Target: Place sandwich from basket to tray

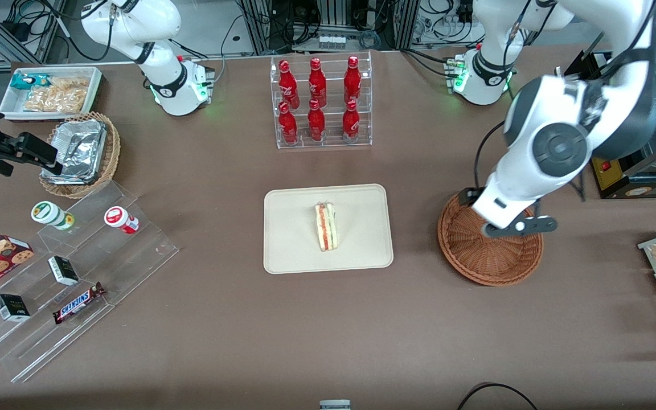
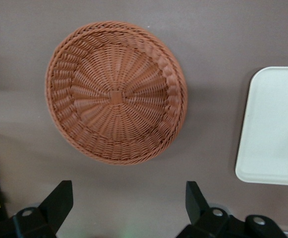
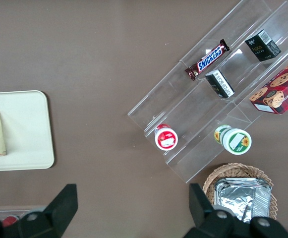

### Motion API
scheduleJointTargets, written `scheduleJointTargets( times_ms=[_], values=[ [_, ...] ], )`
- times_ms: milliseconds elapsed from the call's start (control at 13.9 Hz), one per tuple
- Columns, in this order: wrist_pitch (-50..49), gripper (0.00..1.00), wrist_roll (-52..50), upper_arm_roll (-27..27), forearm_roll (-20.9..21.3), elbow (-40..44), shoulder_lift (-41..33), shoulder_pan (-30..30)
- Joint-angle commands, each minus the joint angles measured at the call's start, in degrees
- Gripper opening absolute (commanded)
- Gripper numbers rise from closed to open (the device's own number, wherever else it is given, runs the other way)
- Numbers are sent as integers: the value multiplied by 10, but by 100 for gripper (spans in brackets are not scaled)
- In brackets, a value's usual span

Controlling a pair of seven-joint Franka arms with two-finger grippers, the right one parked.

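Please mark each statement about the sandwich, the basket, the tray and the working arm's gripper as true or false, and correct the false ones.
1. The sandwich lies on the tray. True.
2. The basket holds a second sandwich. False: the left wrist view shows it empty.
3. The gripper hangs above the basket, fingers spread apart and holding nothing. True.
4. The tray touches the basket. False: bare tabletop lies between them.
5. The rack of red bottles stands nearer to the front camera than the tray. False: it stands farther from that camera than the tray.
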Motion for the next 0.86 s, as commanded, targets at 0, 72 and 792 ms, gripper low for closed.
scheduleJointTargets(
  times_ms=[0, 72, 792],
  values=[
    [-23, 100, 40, -55, -10, -31, -56, 70],
    [-36, 100, 62, -56, -14, -30, -66, 82],
    [-99, 100, 186, -15, -32, 3, -131, 146]
  ],
)
